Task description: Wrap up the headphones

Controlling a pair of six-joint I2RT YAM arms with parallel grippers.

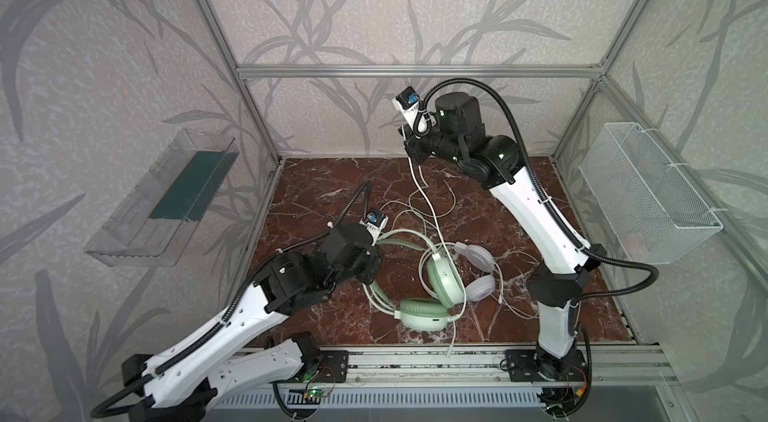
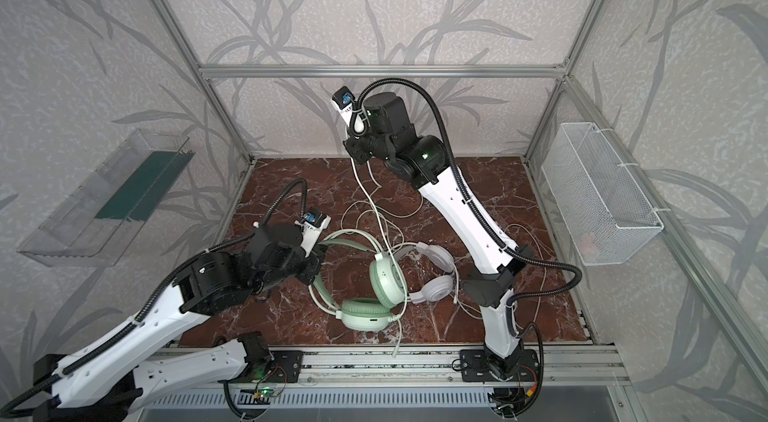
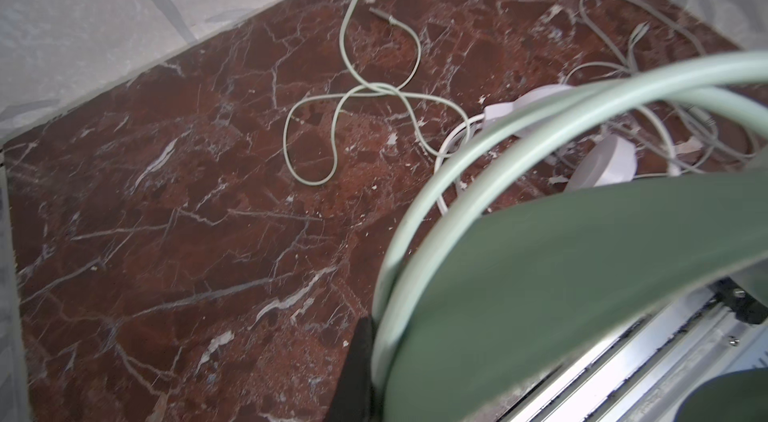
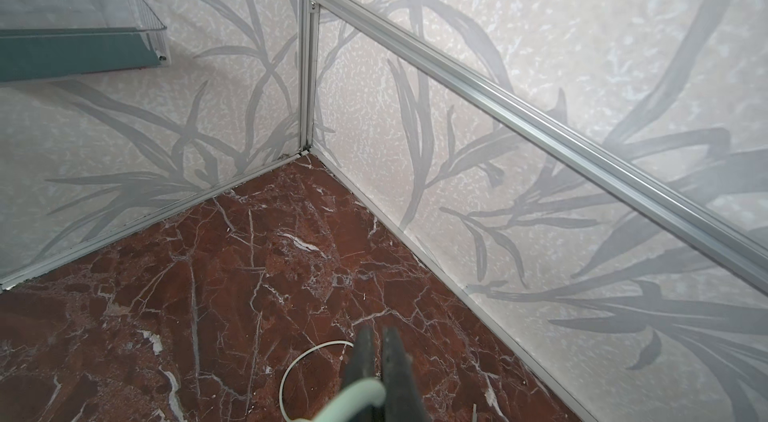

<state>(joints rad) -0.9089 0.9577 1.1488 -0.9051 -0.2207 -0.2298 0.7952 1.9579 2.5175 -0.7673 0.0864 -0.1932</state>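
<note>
Two headphones are left tangled, with each pincer closed on a part of the green pair.

The mint-green headphones [image 1: 444, 279] are held up above the front middle of the red marble worktop [image 1: 316, 191], with the white headphones [image 1: 481, 288] lying lower down on it, and pale cables are looped loosely around both. The green headband [image 3: 582, 274] is gripped by the left pincer [image 1: 376, 256], which is closed on it well above the worktop. Its tips are mostly hidden in both top views, so the hold can only be judged roughly from the wrist view. The right pincer [image 4: 379, 335] is held high near the back wall, clamped on a pale green cable [image 4: 353, 397], which is stretched down from it to the headphones.
</note>
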